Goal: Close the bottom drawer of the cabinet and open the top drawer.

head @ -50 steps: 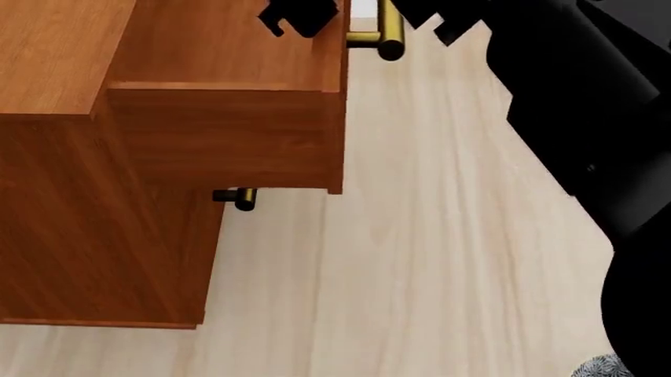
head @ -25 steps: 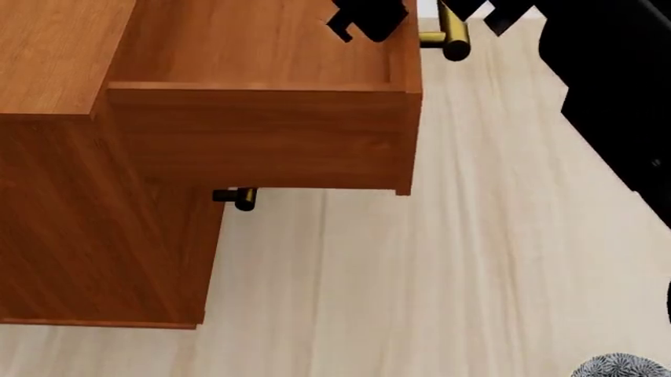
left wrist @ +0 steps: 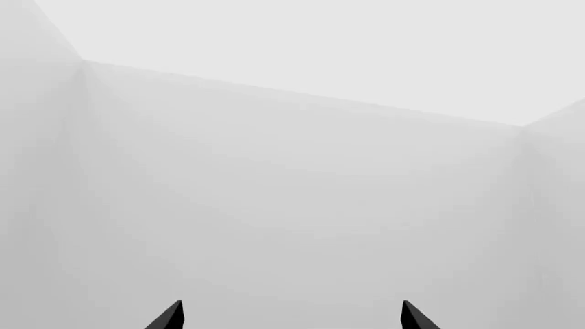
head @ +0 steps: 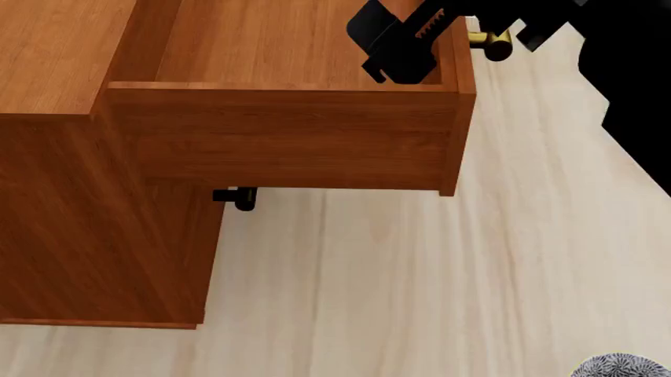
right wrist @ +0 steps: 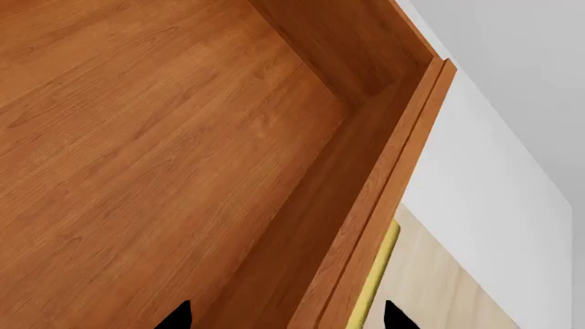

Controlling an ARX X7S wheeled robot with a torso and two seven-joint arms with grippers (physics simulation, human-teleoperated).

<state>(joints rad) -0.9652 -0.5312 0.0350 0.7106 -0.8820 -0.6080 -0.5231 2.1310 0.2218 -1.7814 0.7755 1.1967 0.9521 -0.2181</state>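
The cabinet (head: pixel 94 236) stands at the left in the head view. Its top drawer (head: pixel 283 149) is pulled well out to the right and is empty inside (right wrist: pixel 137 137). My right gripper (head: pixel 461 47) straddles the drawer's front panel (right wrist: pixel 384 205) with jaws apart: one finger is inside the drawer, the other is beyond the brass handle (head: pixel 491 43), which also shows in the right wrist view (right wrist: pixel 377 274). One lower drawer handle's end (head: pixel 239 196) shows under the top drawer. The bottom drawer is hidden; nothing sticks out below. My left gripper (left wrist: pixel 290 317) is open and empty, facing pale grey walls.
A pale wood floor (head: pixel 419 275) lies to the right of the cabinet. My black right arm (head: pixel 629 94) fills the upper right. A grey speckled object (head: pixel 618 367) sits at the bottom right corner. A white wall (right wrist: pixel 494 171) is beyond the drawer front.
The top drawer has slid further out to the right, and my right gripper has moved right with its front panel. The cabinet body and the lower handle have not moved.
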